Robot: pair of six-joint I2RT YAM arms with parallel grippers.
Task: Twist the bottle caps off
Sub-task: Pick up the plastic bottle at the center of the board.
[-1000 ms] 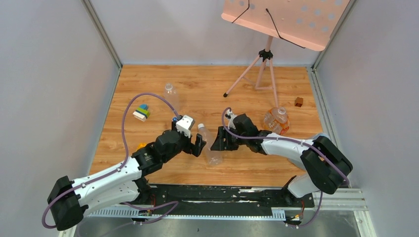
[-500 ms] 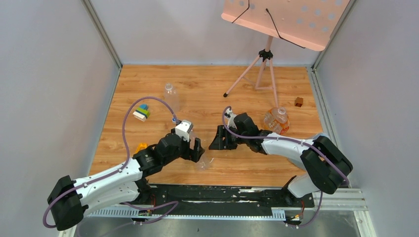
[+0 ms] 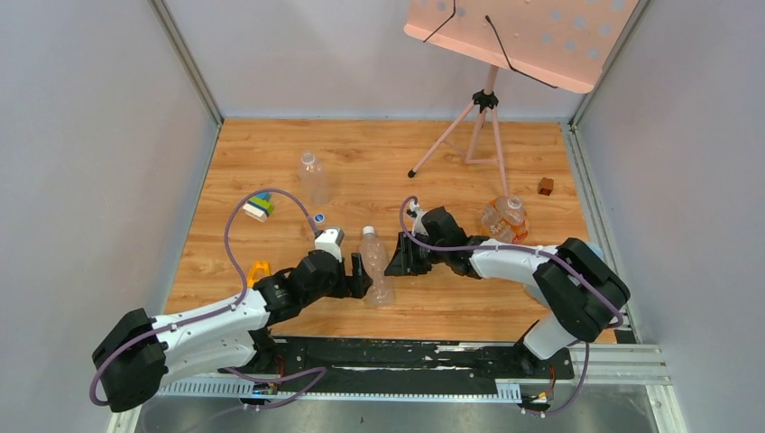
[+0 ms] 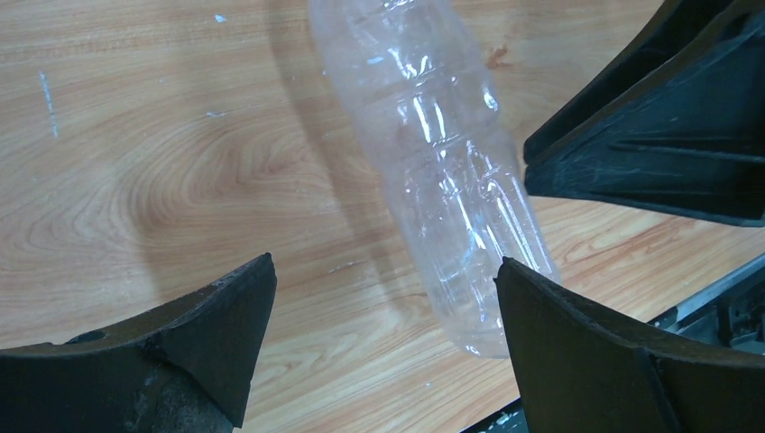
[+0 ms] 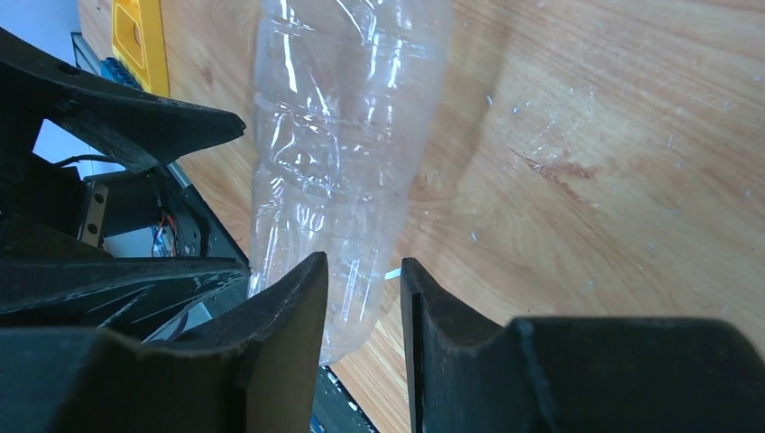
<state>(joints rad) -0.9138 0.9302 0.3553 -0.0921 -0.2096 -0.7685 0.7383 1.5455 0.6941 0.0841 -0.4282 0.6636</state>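
Observation:
A clear plastic bottle sits between the two arms, its white cap at the far end. I cannot tell if it stands or leans. My left gripper is open; in the left wrist view the bottle lies between its fingers, close to the right one. My right gripper is just right of the bottle with its jaws narrowly parted on nothing; the bottle is beyond its tips. A small blue cap lies on the table.
An uncapped clear bottle stands at the back left. An orange-tinted bottle lies to the right, and a brown cube beyond it. A coloured block stack, a yellow piece and a pink tripod stand are also here.
My left arm has dropped and drawn back toward the near edge. The bottle was shifted and its white cap shows again. My right gripper moved slightly left.

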